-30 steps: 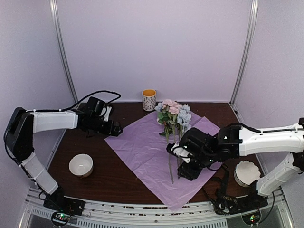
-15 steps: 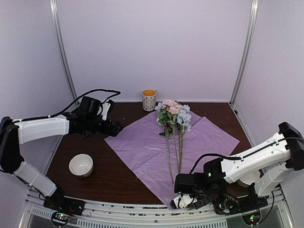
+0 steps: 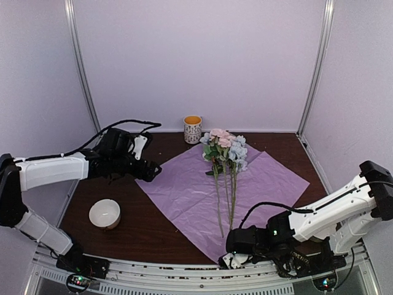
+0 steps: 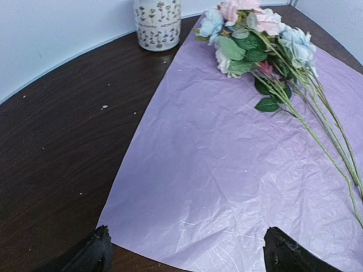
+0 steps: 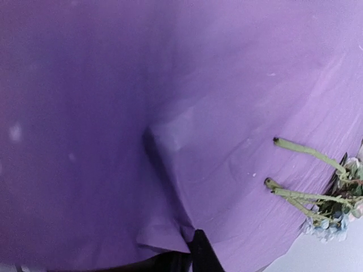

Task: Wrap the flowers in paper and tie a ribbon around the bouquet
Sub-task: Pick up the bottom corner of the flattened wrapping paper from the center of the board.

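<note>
The paper (image 3: pixel 184 190) lies flat as a lilac diamond on the dark table. The flowers (image 3: pixel 224 150) rest loose on it, blooms at the far side and stems pointing toward me. My right gripper (image 3: pixel 232 258) sits low at the sheet's near corner. In the right wrist view it (image 5: pixel 190 252) is shut on a small fold of the paper (image 5: pixel 113 113), with the stem ends (image 5: pixel 300 195) beyond. My left gripper (image 3: pixel 150 172) hovers open over the sheet's left corner. Its wrist view shows its jaws (image 4: pixel 190 252) wide apart above the paper (image 4: pixel 227 170), the flowers (image 4: pixel 249 28) further off. The ribbon is at the near right, by my right arm's base.
A patterned mug (image 3: pixel 193 129) (image 4: pixel 157 22) stands at the back by the wall, just left of the blooms. A white bowl (image 3: pixel 104 213) sits on the table at the near left. Lilac walls close in three sides, and a metal rail (image 3: pixel 184 273) runs along the near edge.
My right arm dropped from over the stems at mid sheet to the paper's near corner, and its jaws closed on the corner. My left gripper rose a little above the left corner.
</note>
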`<state>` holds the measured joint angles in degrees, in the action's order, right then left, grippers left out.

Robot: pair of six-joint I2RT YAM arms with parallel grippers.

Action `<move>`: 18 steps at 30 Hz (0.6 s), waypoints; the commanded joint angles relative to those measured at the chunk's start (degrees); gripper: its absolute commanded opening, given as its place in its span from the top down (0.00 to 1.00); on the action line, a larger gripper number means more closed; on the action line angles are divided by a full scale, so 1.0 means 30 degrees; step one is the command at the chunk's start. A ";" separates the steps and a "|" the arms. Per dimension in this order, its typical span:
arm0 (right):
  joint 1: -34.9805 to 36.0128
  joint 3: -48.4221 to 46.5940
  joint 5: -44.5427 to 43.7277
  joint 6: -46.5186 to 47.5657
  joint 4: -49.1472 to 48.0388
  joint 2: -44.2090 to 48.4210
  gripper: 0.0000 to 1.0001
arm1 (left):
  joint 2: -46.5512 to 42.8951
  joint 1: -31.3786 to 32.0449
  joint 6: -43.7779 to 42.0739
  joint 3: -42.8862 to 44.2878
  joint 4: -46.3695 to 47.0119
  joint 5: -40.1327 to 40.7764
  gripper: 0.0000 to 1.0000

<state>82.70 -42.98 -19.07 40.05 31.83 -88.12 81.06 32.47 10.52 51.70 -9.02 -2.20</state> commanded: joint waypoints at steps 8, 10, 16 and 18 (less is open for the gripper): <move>-0.0532 0.0638 0.1552 -0.0800 -0.0789 0.2069 1.00 | -0.2606 0.7316 -1.1348 -0.2024 0.0792 -0.4451 0.21; -0.0852 0.0569 0.2641 -0.1112 -0.0546 0.2443 1.00 | -0.2306 0.8118 -1.3124 -0.2655 0.0439 -0.4091 0.20; -0.1734 0.0248 0.4139 -0.1439 -0.0054 0.2803 1.00 | 0.0652 0.9902 -1.6092 -0.1899 0.0032 -0.4357 0.13; -0.2165 0.0196 0.4551 -0.1456 0.0022 0.2958 1.00 | 0.1722 1.0274 -1.6927 -0.1320 -0.0230 -0.4045 0.12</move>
<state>78.06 -41.65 -9.65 37.06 30.41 -80.73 81.34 60.82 -30.87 44.18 -8.75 -13.93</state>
